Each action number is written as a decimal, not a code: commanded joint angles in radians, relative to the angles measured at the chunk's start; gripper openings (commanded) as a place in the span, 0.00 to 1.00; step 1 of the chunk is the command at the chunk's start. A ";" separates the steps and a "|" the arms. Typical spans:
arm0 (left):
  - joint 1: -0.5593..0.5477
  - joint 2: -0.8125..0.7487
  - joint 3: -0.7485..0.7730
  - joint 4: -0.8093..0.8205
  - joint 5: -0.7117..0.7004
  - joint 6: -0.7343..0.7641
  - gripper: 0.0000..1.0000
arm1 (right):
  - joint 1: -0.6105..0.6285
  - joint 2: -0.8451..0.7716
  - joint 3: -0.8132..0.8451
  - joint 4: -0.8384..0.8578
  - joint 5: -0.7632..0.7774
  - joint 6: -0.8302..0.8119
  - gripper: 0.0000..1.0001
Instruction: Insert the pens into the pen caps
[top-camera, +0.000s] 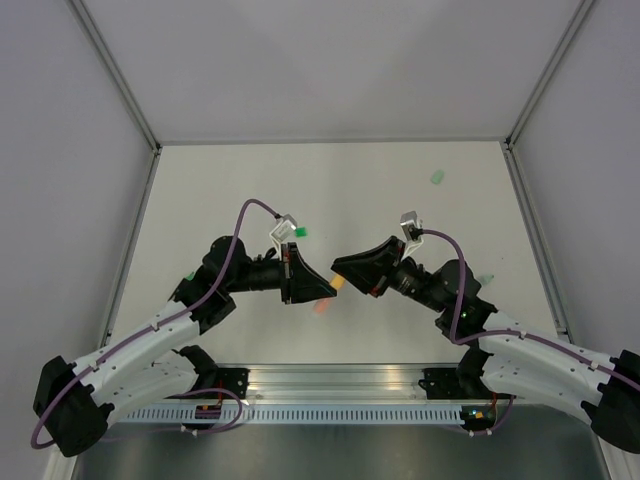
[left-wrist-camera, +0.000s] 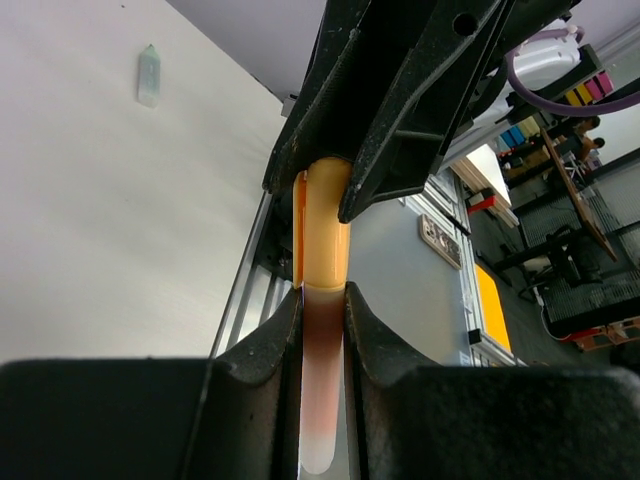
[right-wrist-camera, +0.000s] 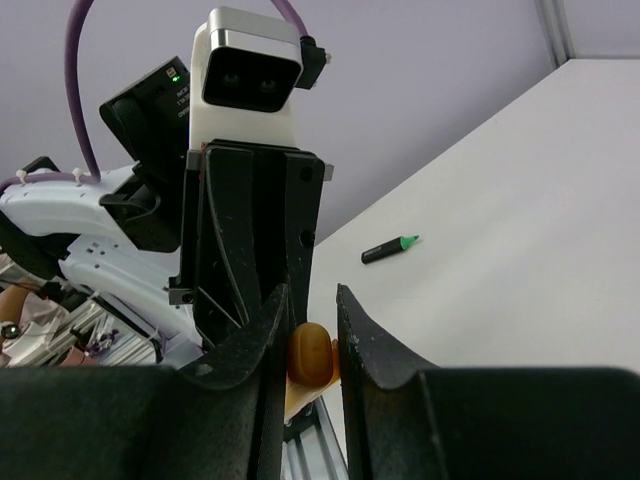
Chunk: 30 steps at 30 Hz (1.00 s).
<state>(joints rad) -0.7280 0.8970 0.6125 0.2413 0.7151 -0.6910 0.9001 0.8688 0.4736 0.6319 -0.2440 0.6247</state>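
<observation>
My left gripper (left-wrist-camera: 323, 300) is shut on the pale orange pen (left-wrist-camera: 322, 380), which runs lengthwise between its jaws. The orange pen cap (left-wrist-camera: 325, 225) sits on the pen's far end, its rim against the body. My right gripper (right-wrist-camera: 312, 295) is shut on that cap (right-wrist-camera: 310, 352) from the opposite side. In the top view the two grippers meet tip to tip over the near middle of the table, with the orange pen (top-camera: 338, 284) between them. A dark pen with a green tip (right-wrist-camera: 390, 248) and a mint green pen (top-camera: 437, 177) lie on the table.
A small green piece (top-camera: 190, 274) lies by the left arm and the mint pen by the right arm; the small piece looks like a cap. The mint pen (left-wrist-camera: 148, 75) is far from both grippers. A metal rail (top-camera: 340, 385) runs along the table's near edge, and grey walls enclose three sides.
</observation>
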 joint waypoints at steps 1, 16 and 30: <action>0.067 0.022 0.098 0.314 -0.246 -0.038 0.02 | 0.074 -0.016 -0.030 -0.185 -0.218 0.052 0.00; 0.065 -0.041 -0.019 0.331 -0.094 0.008 0.02 | 0.072 0.073 0.296 -0.372 0.169 -0.120 0.41; 0.065 -0.133 -0.100 0.322 -0.143 0.012 0.02 | 0.074 -0.068 0.208 -0.367 0.117 -0.226 0.81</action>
<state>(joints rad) -0.6670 0.7864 0.5201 0.5003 0.6182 -0.6983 0.9707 0.8406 0.7292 0.2119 -0.0734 0.4519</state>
